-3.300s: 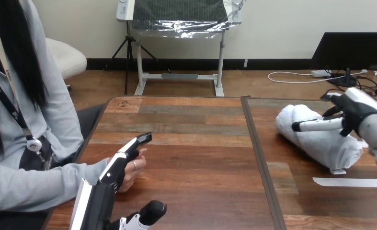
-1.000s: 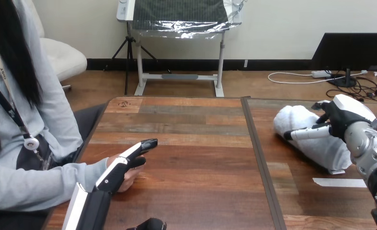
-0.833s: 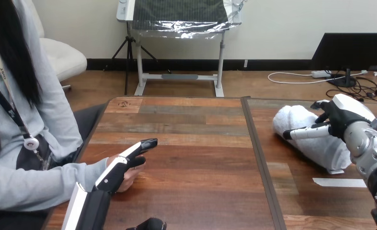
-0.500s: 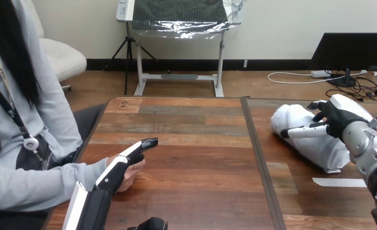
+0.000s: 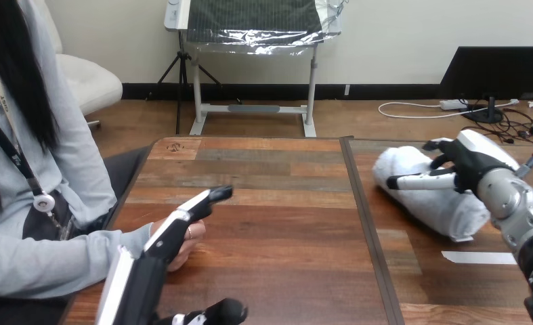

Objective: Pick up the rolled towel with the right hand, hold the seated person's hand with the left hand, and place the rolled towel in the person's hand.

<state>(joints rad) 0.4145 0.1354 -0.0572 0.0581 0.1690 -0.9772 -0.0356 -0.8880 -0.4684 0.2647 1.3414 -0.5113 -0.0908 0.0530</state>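
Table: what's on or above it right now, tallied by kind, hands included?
Rolled towel: 1
Robot hands: 2, the left robot hand and the right robot hand
Person's hand: 1
White tape strip: 1
Total: 5

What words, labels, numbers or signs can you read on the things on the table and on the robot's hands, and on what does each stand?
None can be read.
rolled towel: a small white tag at its near end, too small to read.
strip of tape on the table: no writing visible.
left hand, right hand: no print legible.
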